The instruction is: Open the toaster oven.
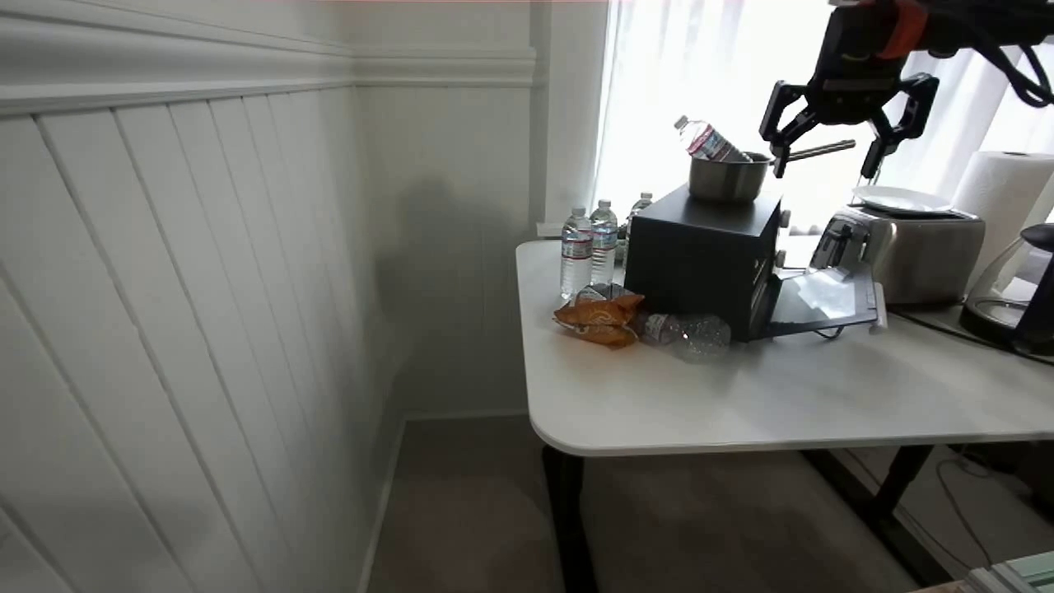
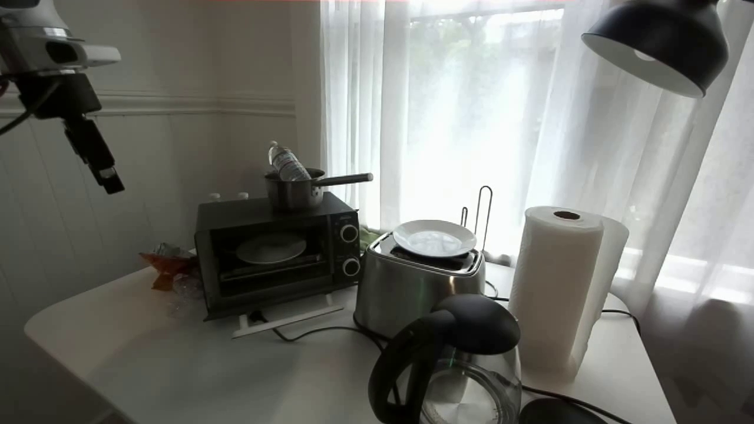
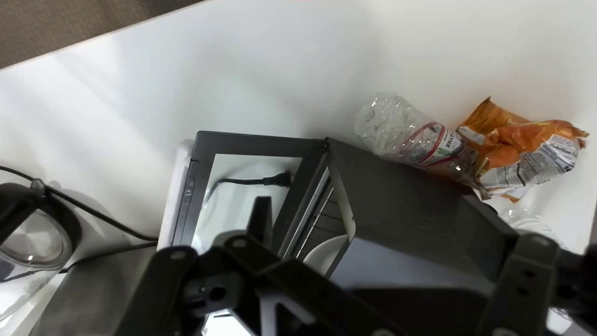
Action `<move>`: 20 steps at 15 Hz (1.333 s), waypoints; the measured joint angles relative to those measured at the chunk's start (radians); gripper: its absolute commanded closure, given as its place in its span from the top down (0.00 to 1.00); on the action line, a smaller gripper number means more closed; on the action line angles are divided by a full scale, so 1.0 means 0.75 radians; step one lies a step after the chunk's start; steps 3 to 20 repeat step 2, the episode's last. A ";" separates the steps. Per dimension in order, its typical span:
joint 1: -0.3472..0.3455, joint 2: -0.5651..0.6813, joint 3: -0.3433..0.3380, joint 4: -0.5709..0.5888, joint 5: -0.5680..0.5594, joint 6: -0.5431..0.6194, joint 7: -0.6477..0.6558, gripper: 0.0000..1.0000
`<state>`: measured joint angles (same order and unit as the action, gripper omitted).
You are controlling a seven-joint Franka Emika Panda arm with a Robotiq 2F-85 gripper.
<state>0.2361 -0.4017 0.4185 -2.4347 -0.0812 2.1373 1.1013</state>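
Note:
The black toaster oven (image 1: 683, 263) stands on the white table; it also shows in the other views (image 2: 235, 213) (image 3: 410, 214). Its glass door (image 1: 827, 298) is folded down to roughly level, and the door's dark frame shows in the wrist view (image 3: 261, 143). The pale door handle (image 2: 288, 321) lies low in front of the oven. A white plate (image 2: 271, 248) sits on the rack inside. My gripper (image 1: 826, 167) is open and empty, its fingers spread apart, in the air above the oven. It also shows in an exterior view (image 2: 112, 182), apart from the oven and door.
A pot (image 1: 729, 178) holding a tilted bottle stands on the oven. A silver toaster (image 2: 412, 294) with a plate on top, a glass kettle (image 2: 465, 383) and paper towels (image 2: 556, 294) stand beside it. A crushed bottle (image 3: 410, 135) and orange bag (image 3: 522, 144) lie at its other side.

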 measured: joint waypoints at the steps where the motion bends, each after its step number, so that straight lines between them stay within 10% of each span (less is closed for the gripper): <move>1: 0.000 0.005 -0.001 -0.001 0.000 0.000 0.000 1.00; 20: -0.001 0.015 -0.004 -0.001 0.000 0.000 -0.001 1.00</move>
